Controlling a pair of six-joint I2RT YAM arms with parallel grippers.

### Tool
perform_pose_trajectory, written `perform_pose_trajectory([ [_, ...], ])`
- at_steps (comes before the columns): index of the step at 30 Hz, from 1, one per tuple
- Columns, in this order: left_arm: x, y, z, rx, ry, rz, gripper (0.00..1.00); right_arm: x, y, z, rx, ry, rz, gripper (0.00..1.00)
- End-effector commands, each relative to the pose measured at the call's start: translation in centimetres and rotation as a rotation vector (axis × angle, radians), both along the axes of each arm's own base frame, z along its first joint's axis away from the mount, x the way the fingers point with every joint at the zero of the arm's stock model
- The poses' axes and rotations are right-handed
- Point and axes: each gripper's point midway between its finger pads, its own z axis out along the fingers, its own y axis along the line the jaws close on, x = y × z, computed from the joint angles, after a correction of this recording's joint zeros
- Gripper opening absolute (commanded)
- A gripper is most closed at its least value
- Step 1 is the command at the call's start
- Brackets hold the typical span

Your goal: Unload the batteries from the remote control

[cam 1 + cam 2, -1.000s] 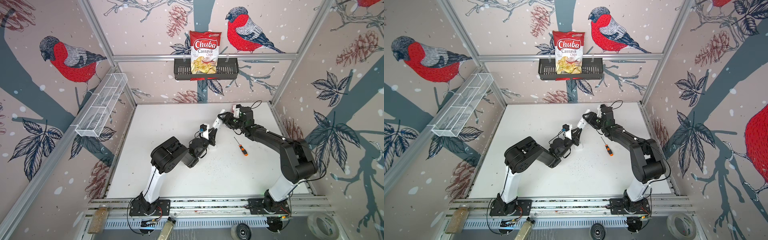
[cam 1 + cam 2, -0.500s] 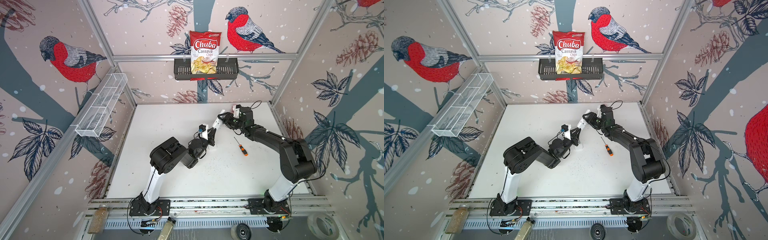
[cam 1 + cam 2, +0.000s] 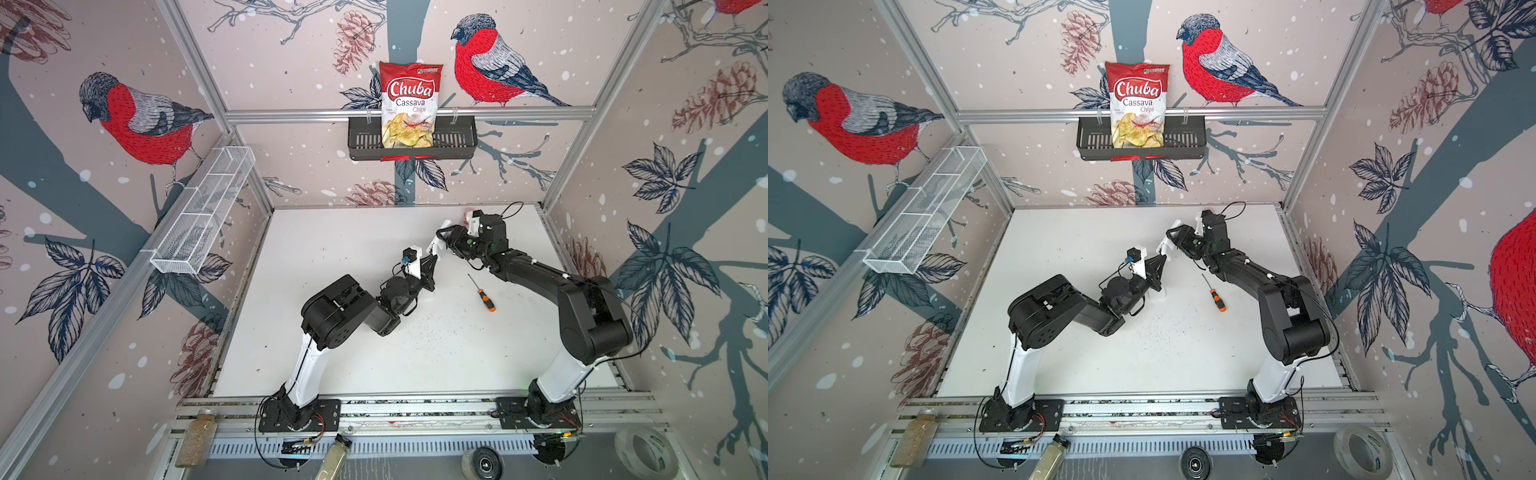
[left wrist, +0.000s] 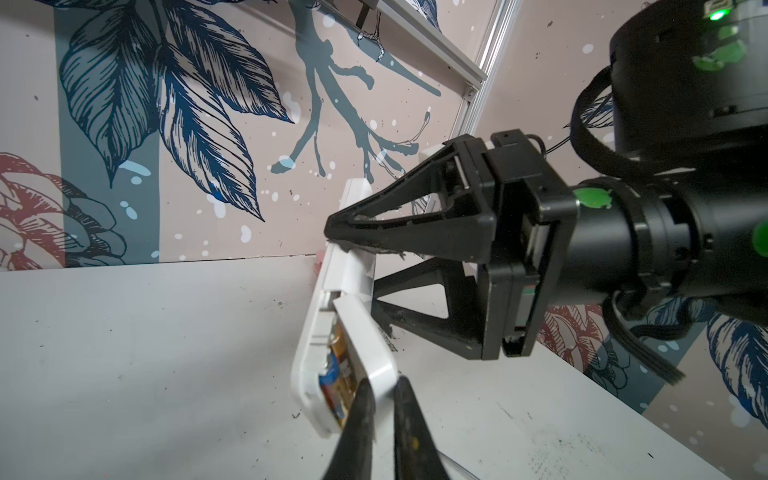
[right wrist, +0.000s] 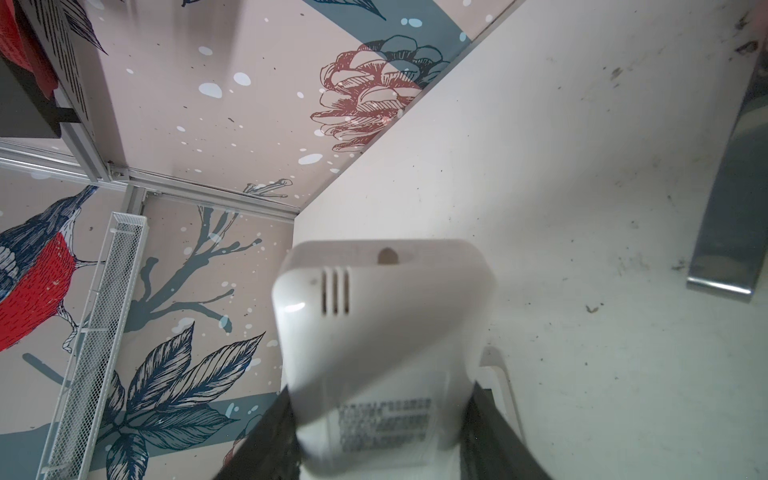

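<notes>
Your right gripper (image 4: 353,257) clamps the white remote control (image 5: 374,332) at far centre — your left gripper (image 4: 384,399) pinches its lifted battery cover (image 4: 361,336), batteries (image 4: 338,374) showing beneath.

Open passage over the left and near parts of the table (image 3: 332,232); the screwdriver (image 3: 482,293) lies right of middle, and the held-up remote control (image 4: 347,270) blocks the far middle.
</notes>
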Motion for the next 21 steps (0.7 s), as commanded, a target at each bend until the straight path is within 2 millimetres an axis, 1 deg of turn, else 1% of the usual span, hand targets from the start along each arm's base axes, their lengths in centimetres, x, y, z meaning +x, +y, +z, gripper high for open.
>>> perform_pose_trajectory([
  [1,-0.3,-0.3,0.5,-0.005,-0.024,-0.015,0.11,0.2,-0.1,0.3,-0.01,-0.028,0.009,0.21],
  [11,-1.5,-0.3,0.3,0.0,-0.016,-0.041,0.1,0.5,-0.3,-0.9,-0.033,-0.011,0.012,0.21],
  [21,-2.6,-0.1,1.7,-0.029,-0.024,-0.068,0.1,1.0,-0.3,-2.1,-0.07,0.004,0.023,0.21],
])
